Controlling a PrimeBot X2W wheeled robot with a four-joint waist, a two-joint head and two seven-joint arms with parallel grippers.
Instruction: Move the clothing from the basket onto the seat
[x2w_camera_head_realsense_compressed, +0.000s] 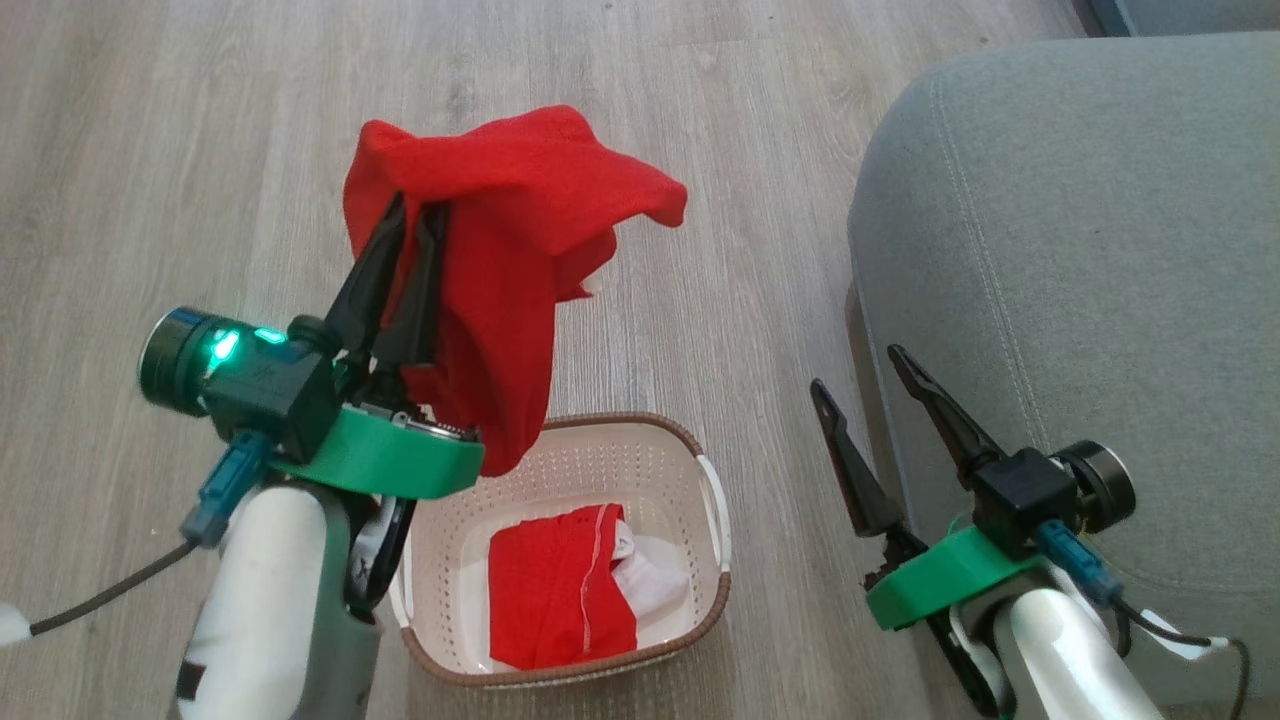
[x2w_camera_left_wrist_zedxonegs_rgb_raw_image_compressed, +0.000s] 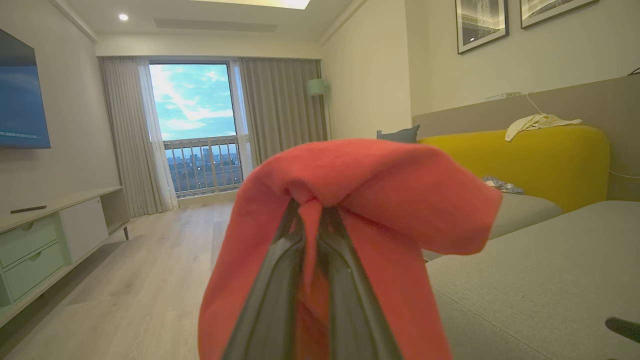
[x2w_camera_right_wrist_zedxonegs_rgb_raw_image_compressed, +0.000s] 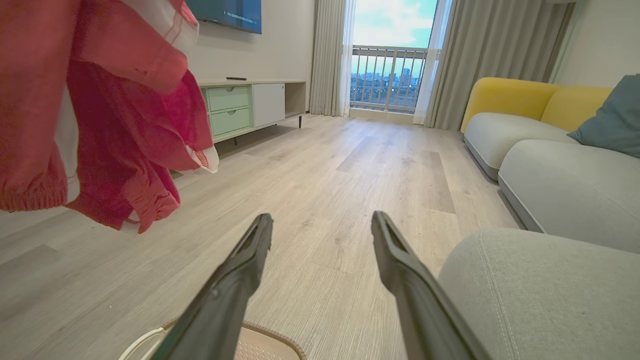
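Note:
My left gripper (x2w_camera_head_realsense_compressed: 415, 208) is shut on a red garment of the clothing (x2w_camera_head_realsense_compressed: 520, 230), which hangs in the air above the basket and drapes over the dark fingers (x2w_camera_left_wrist_zedxonegs_rgb_raw_image_compressed: 280, 280). In the right wrist view the same garment (x2w_camera_right_wrist_zedxonegs_rgb_raw_image_compressed: 100, 110) hangs at the upper left, showing white panels. The cream basket (x2w_camera_head_realsense_compressed: 700, 520) stands on the floor below, with another red and white garment (x2w_camera_head_realsense_compressed: 570, 590) lying inside. My right gripper (x2w_camera_head_realsense_compressed: 855, 368) is open and holds nothing, beside the front left corner of the grey seat (x2w_camera_head_realsense_compressed: 1080, 250). The seat (x2w_camera_left_wrist_zedxonegs_rgb_raw_image_compressed: 540, 280) spreads to the right in the left wrist view.
Wood floor (x2w_camera_head_realsense_compressed: 200, 150) stretches left and ahead of the basket. Further off are a yellow-backed sofa (x2w_camera_right_wrist_zedxonegs_rgb_raw_image_compressed: 515, 120), a low cabinet (x2w_camera_right_wrist_zedxonegs_rgb_raw_image_compressed: 245, 105) with green drawers under a screen, and a balcony door (x2w_camera_right_wrist_zedxonegs_rgb_raw_image_compressed: 390, 75).

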